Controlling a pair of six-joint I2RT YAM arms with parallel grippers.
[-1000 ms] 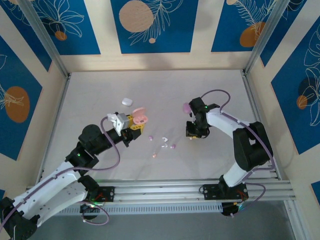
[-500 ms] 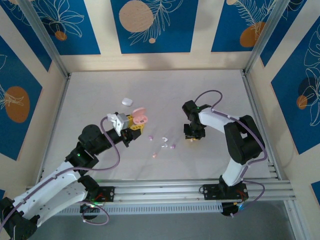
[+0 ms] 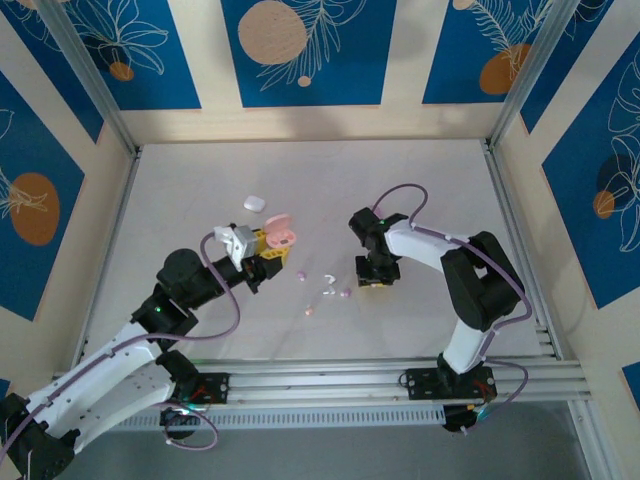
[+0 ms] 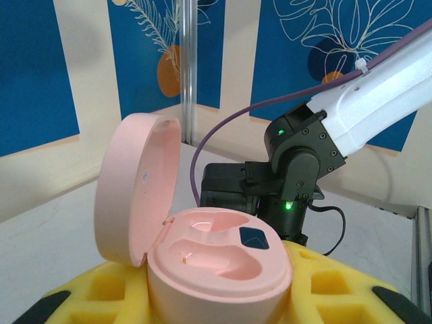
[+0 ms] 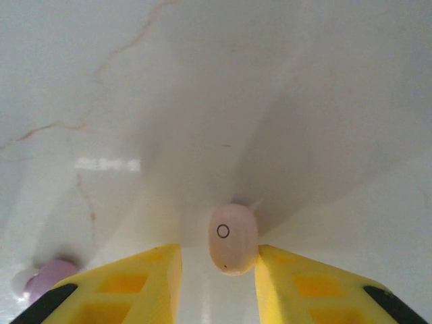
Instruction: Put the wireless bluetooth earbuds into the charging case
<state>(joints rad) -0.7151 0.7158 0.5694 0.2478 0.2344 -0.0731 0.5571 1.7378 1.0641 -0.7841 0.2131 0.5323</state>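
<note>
**Right wrist view.** Your right gripper [image 5: 217, 260] stood over the pale table top [image 5: 202, 81] with its yellow foam fingers [image 5: 135, 283] apart. One small glossy pale-pink earbud [image 5: 233, 237] lay in the gap between them, nearer the right finger than the left. Whether it touched that pad could not be told from this angle. A second, purplish bud [image 5: 46, 280] lay outside the left finger.

**Left wrist view.** Your left gripper [image 3: 270, 245] was clamped on the pink pebble-shaped plastic charging case [image 4: 219, 260]. Its lid [image 4: 135, 189] was hinged up and both moulded wells appeared empty.

**Risks, as judged.**
- The earbud was smooth and rounded, so an off-centre close would likely squirt it forward out of the fingertips or roll it onto its side.
- A grip that caught it at the wrong angle would leave it misaligned with the well. Pressing it home could then tip the case in the foam pads or knock the lid shut.
- A low sweep by the left finger might also scatter the purplish bud.
</note>
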